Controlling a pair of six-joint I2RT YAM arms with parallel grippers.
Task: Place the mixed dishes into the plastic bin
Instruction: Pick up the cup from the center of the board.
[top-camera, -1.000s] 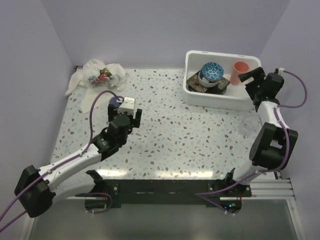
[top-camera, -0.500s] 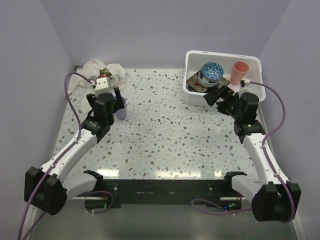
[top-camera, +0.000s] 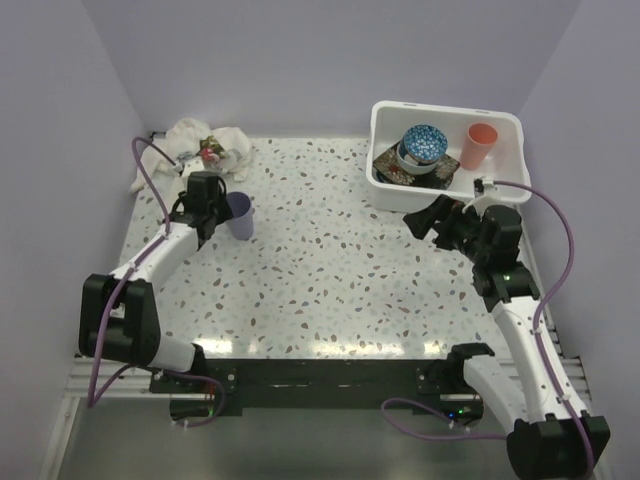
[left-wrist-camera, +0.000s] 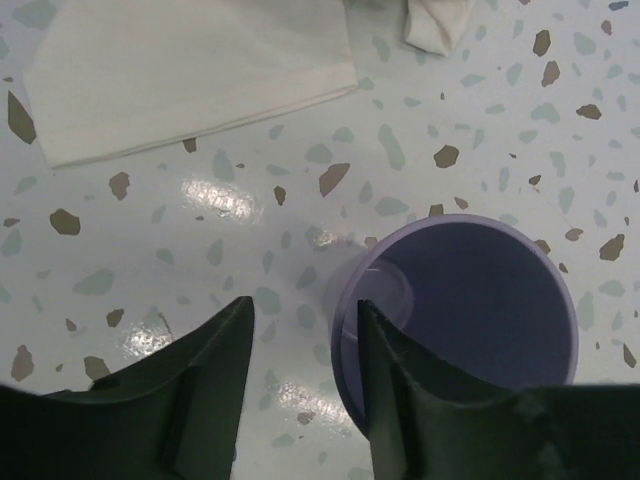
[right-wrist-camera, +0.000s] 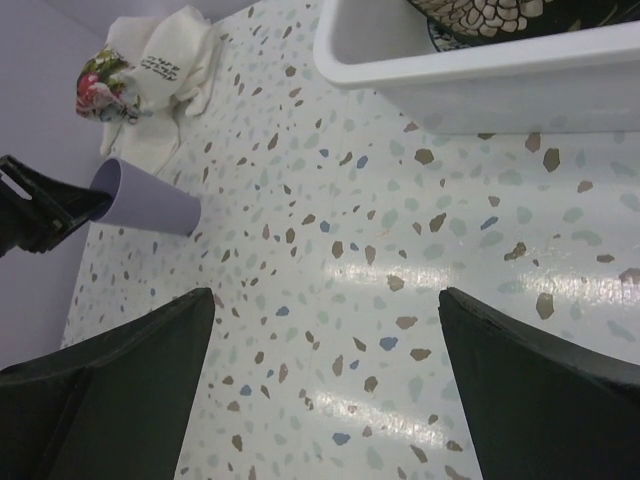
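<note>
Poised at the purple cup's rim with left fingers spread (right fingers likewise parted, empty, near the plastic bin).

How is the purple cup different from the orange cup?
The purple cup stands out on the table, while the orange cup sits inside the plastic bin. The left gripper has one finger on each side of the purple cup's rim; no gripper is at the orange cup. One is pale purple, the other orange. Both are plain cups with the open end up.
</note>
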